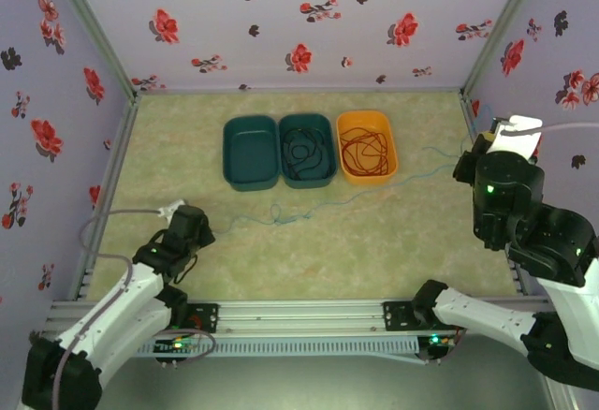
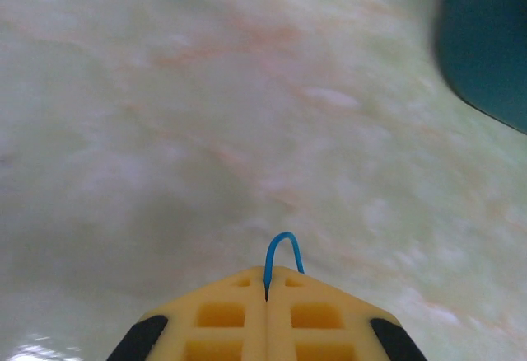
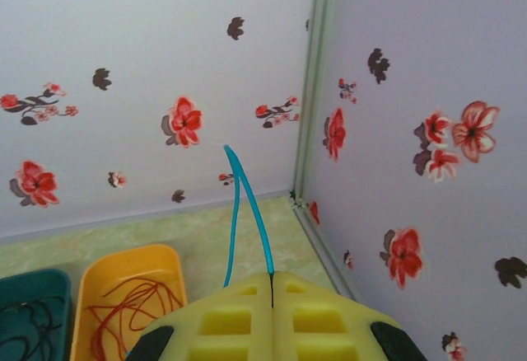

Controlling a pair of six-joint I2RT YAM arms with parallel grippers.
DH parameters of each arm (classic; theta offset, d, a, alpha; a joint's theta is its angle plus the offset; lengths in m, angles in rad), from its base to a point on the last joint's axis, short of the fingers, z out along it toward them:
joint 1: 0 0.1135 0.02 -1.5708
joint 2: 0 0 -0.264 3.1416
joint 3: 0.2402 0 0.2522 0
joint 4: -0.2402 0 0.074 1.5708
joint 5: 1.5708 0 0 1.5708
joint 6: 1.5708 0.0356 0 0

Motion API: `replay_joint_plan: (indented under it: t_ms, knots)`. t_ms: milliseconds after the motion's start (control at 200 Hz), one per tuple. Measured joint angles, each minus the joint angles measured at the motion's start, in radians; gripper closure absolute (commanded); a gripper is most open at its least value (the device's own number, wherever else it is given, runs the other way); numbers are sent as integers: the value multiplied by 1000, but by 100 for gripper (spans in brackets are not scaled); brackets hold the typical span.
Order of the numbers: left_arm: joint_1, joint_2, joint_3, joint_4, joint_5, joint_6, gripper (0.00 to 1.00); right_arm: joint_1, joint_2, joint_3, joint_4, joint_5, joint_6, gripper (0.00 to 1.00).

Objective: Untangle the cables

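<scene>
A thin blue cable (image 1: 348, 198) lies stretched across the table floor between my two grippers, with a small kink near its left end. My left gripper (image 1: 204, 230) is low at the front left and shut on one end; a short blue loop (image 2: 284, 244) sticks out of its closed yellow fingertips (image 2: 266, 283). My right gripper (image 1: 477, 143) is raised at the far right, shut on the other end of the blue cable (image 3: 249, 200), which arcs up from its tips (image 3: 272, 283). A black cable (image 1: 305, 151) lies coiled in the middle teal tray, and a red cable (image 1: 366, 151) in the orange tray.
Three trays stand in a row at the back: an empty teal tray (image 1: 249, 153), a teal tray (image 1: 327, 139) and an orange tray (image 1: 388, 143). Flowered walls close the left, back and right sides. My right gripper is near the back right corner (image 3: 298, 196).
</scene>
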Motion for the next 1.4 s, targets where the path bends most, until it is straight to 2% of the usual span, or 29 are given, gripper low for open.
replay_joint_plan:
  t_ms: [100, 255, 415, 485, 650, 805, 925, 1115, 1400]
  knots:
    - [94, -25, 0, -45, 5, 2, 100, 0, -6, 1, -7, 16, -5, 100]
    - [169, -32, 10, -86, 6, 16, 100, 0, -5, 21, -39, 31, -5, 100]
    - [315, -36, 43, -116, 21, 58, 100, 0, 7, 68, -68, 52, -5, 100]
    - [350, -49, 55, -116, 30, 73, 100, 0, 6, 72, -71, 44, -5, 100]
    - [351, -59, 168, -117, 145, 167, 100, 0, 49, 85, -81, -70, -3, 100]
    - [340, -95, 335, -119, 217, 266, 100, 0, 213, 142, -55, -261, -7, 100]
    - [340, -106, 410, -124, 237, 319, 100, 0, 365, 194, -5, -419, -26, 100]
    - [340, -79, 424, -158, 253, 387, 100, 0, 593, 350, 84, -609, -61, 100]
    - [340, 3, 473, -165, 253, 475, 100, -3, 892, 652, 200, -740, -121, 100]
